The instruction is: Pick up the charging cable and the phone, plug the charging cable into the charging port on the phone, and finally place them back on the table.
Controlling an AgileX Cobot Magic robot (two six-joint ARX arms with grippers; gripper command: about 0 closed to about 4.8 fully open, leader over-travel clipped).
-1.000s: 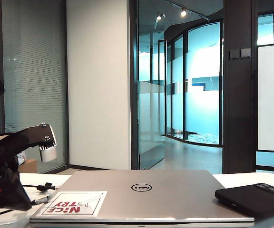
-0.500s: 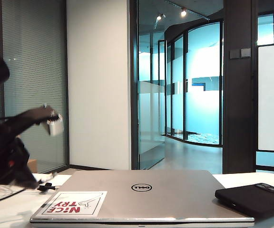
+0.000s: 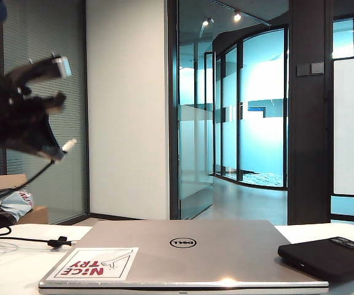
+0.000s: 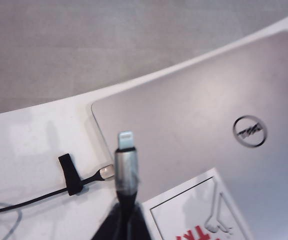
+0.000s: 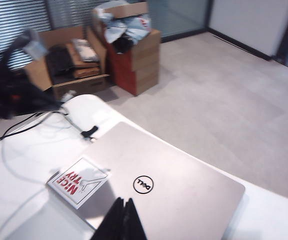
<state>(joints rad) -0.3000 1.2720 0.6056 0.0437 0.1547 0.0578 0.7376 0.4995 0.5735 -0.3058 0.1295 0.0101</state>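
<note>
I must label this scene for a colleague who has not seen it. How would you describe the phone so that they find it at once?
Start at the silver laptop lying closed on the white table. At its right end, away from the left gripper holding the cable high, lies the phone. It is a flat black slab with a camera bump, much smaller than the laptop.

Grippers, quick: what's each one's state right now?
Left gripper: shut on the charging cable, raised above the table's left side.
Right gripper: shut, empty, above the laptop.
</note>
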